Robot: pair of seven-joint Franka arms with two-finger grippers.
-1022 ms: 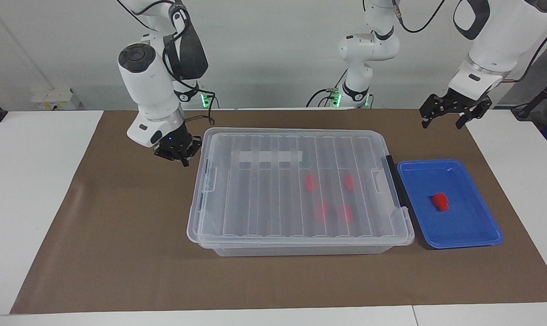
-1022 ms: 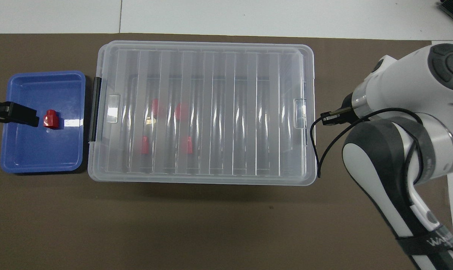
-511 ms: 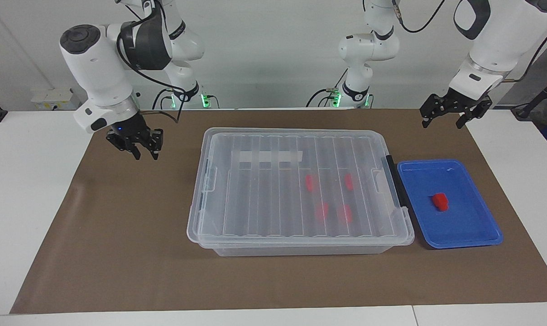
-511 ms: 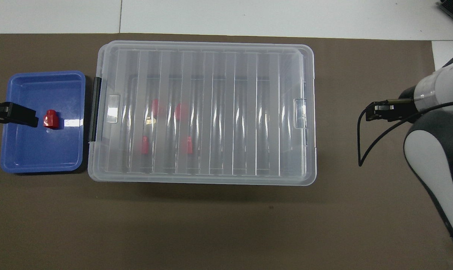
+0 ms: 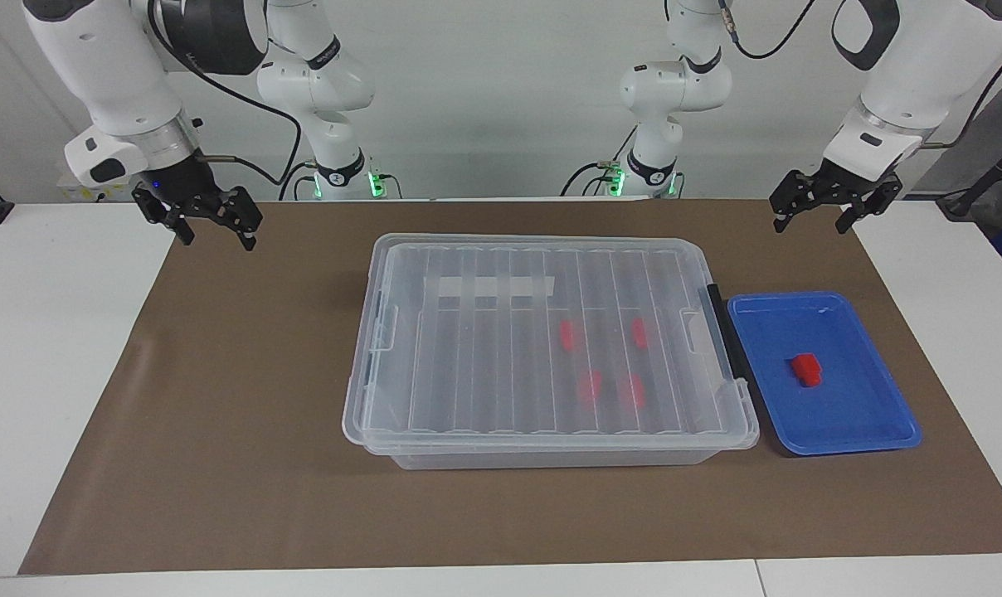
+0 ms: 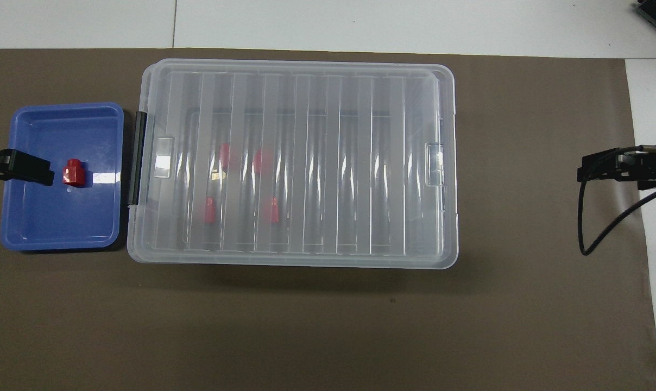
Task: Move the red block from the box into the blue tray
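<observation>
Red block (image 5: 806, 369) sits in the blue tray (image 5: 874, 431), just beside the lidded box (image 5: 468, 348) at the left arm's end of the bench (image 5: 219, 464); four more blocks show through the lid. Left end effector (image 5: 823, 218) and right end effector (image 5: 211, 232) both hang spread and empty over the brown mat's corners.

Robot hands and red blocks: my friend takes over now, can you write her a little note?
Left hand: open, holding nothing, up over the mat near the blue tray.
Right hand: open, holding nothing, up over the mat's edge at the right arm's end.
Done: one red block lies in the tray.
The box has its lid on, with four more red blocks showing inside.
Left: nothing by the look of it, unless more blocks should move.
</observation>
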